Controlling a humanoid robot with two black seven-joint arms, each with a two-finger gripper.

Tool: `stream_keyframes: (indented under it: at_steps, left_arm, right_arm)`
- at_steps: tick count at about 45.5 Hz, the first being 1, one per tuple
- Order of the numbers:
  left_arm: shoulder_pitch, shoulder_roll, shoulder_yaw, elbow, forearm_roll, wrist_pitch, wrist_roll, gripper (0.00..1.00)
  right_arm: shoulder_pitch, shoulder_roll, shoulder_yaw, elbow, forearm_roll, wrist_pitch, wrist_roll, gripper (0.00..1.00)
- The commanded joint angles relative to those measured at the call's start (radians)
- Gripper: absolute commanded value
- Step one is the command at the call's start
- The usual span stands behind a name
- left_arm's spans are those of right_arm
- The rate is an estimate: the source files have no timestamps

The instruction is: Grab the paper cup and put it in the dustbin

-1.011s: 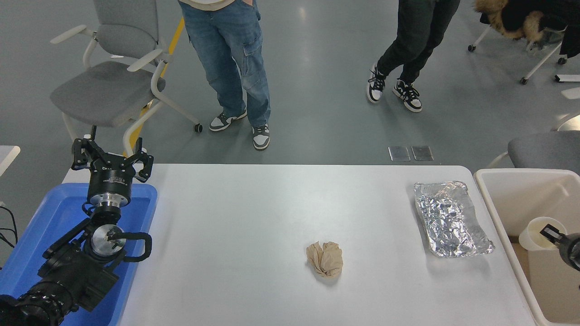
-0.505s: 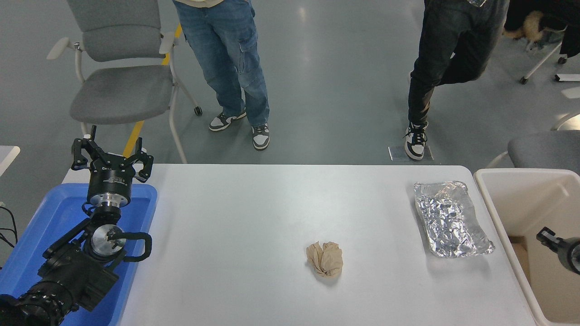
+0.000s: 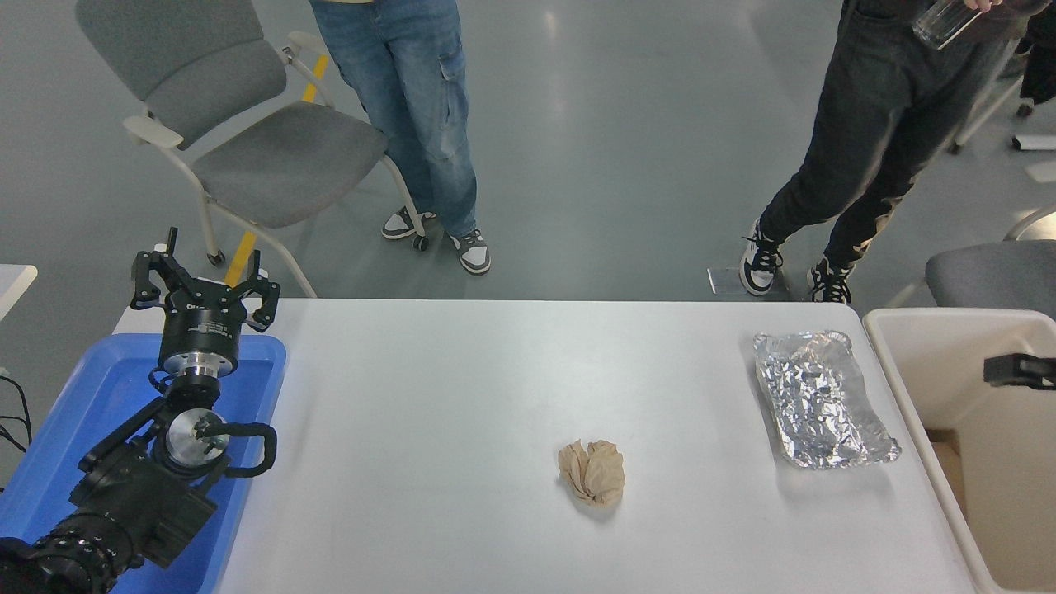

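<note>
Hovering over dustbin (image 3: 907,323): right tool (image 3: 1016,370)

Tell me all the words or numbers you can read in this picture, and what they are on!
None can be read.
The left gripper, open over the blue tray, has small white print on its body: too small and blurred to read.
The foil tray, the brown paper ball, the dustbin and the table show no words or numbers.
</note>
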Motion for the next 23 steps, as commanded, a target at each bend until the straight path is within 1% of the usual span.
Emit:
stream_keyframes:
  at_steps: [1,4,14,23]
  left_arm:
    - [0.000,0.000,0.000,0.000,-0.001,0.000,0.000,0.99]
    - [0.000,0.000,0.000,0.000,-0.001,0.000,0.000,0.99]
    - [0.000,0.000,0.000,0.000,-0.001,0.000,0.000,0.99]
    - [0.000,0.000,0.000,0.000,-0.001,0.000,0.000,0.99]
  right_arm:
    - [0.334,0.065,-0.112,0.299,-0.027,0.239,0.002,1.00]
    - [0.386,0.107,-0.136,0.340,0.007,0.270,0.002,1.00]
    - [0.443,0.246,-0.153,0.420,0.211,0.284,0.002,1.00]
    - [0.478,0.311,-0.153,0.481,0.357,0.296,0.002,1.00]
